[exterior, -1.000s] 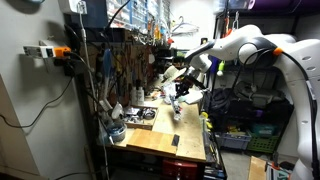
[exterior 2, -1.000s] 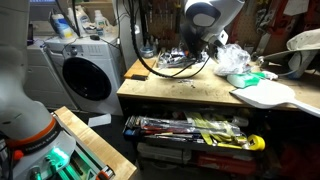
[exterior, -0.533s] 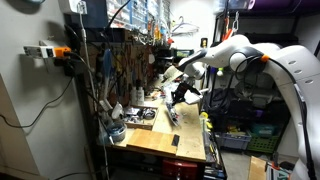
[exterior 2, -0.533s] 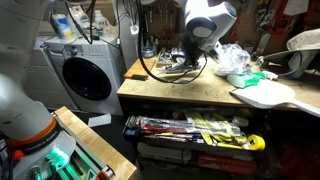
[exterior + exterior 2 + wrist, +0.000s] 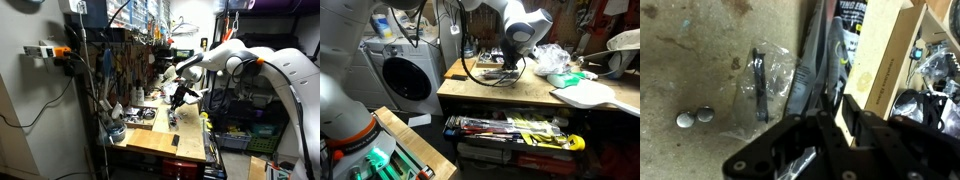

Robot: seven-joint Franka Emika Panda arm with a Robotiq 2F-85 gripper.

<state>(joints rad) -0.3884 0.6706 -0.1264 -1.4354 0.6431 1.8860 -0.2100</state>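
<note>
My gripper (image 5: pixel 840 120) hangs low over a worn wooden workbench (image 5: pixel 700 60). Its two black fingers stand close together, with only a narrow slit between them and nothing in it. Just beyond the fingertips lie dark packaged items (image 5: pixel 825 45) and a tan cardboard box (image 5: pixel 885 50). Beside them is a clear plastic bag with a black part in it (image 5: pixel 762 85), and further out are two small silver discs (image 5: pixel 695 117). Both exterior views show the gripper (image 5: pixel 175 103) (image 5: pixel 510 62) close above the bench top (image 5: pixel 165 140) (image 5: pixel 500 95).
A tool rack (image 5: pixel 120 65) stands along the bench's back. A crumpled white plastic bag (image 5: pixel 555 60) and a white dustpan (image 5: pixel 595 95) lie on the bench. An open drawer of tools (image 5: pixel 515 130) sits below the bench, beside a washing machine (image 5: pixel 405 75). Storage bins (image 5: pixel 250 130) stand beside it.
The arm has swung and lowered, which brought the gripper down closer to the bench top. A clear plastic package under the gripper has come down with it.
</note>
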